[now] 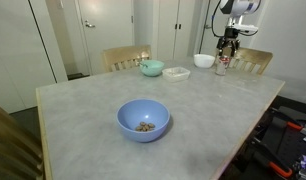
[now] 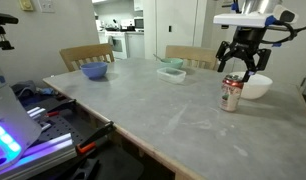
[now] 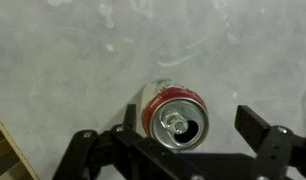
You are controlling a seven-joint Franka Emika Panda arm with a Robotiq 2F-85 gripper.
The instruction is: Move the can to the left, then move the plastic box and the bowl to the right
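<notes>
Your gripper (image 2: 243,70) hangs just above the can (image 2: 231,93), with the jaws spread wide and holding nothing. The can stands upright on the table (image 2: 163,115). In the wrist view it sits off-centre, nearer to the jaw at 9 o'clock. In an exterior view, a small white bowl (image 2: 257,87) stands just beside it at 3 o'clock. If you descend like this, that jaw may strike the rim and tip the can. The can looks opened, so it could spill. A careless sideways move may also bump the white bowl.
</notes>
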